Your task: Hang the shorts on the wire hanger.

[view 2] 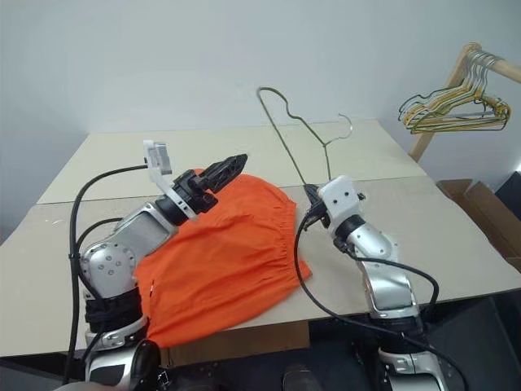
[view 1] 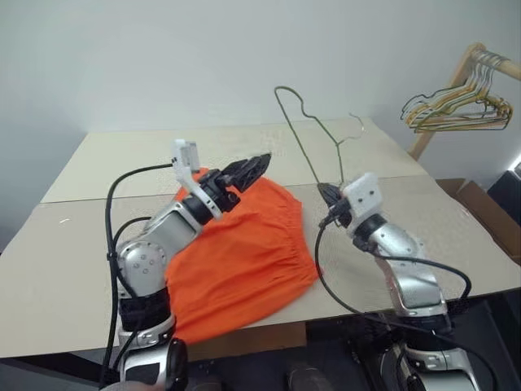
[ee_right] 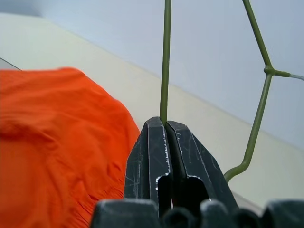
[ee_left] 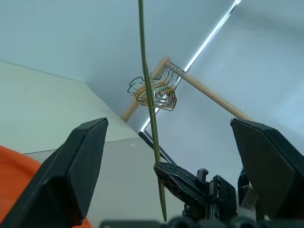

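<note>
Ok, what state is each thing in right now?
Shorts: lying flat on the table, not hung.
Hanger: lifted upright, pinched by the right gripper.
Right gripper: shut on the hanger wire.
Left gripper: open, empty, above the shorts.
Spare hangers: hanging on the rack.

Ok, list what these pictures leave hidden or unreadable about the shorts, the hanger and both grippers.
- Shorts: the near left part lies behind the left arm in the head views.
- Wire hanger: its lowest stretch disappears inside the shut right gripper, which grips the wire.
- Left gripper: open, but its finger bases run past the wrist view's lower edge.
- Bunch of hangers: too small to count.
</note>
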